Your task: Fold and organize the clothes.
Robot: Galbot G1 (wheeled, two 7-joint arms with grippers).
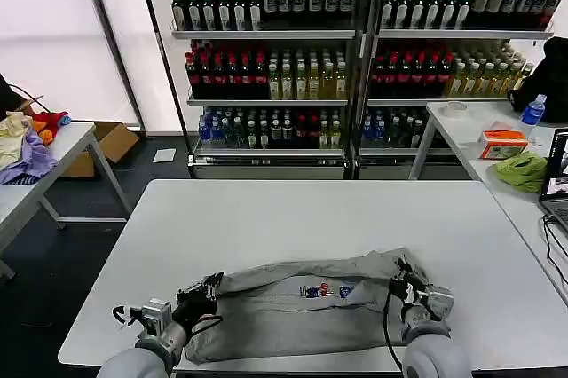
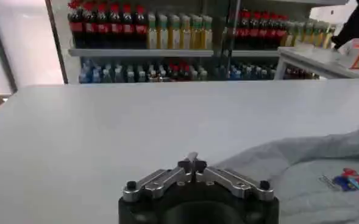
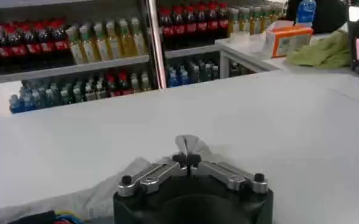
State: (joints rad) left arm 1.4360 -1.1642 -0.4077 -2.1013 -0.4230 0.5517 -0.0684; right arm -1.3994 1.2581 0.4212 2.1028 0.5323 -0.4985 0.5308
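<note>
The smooth white desk (image 1: pixel 293 218) carried a rumpled grey cotton T-shirt (image 1: pixel 293 307), folded lengthwise along its near edge. The left claw (image 1: pixel 210 287) and right claw (image 1: pixel 401 282) each pinched a fabric corner, fingers together. The left wrist view showed the multicolour print (image 2: pixel 348 179).

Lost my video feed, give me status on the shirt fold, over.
Left claw shut on T-shirt at its left end. Right claw shut on its right end. Shirt bunched along near table edge. Nothing in the way.
</note>
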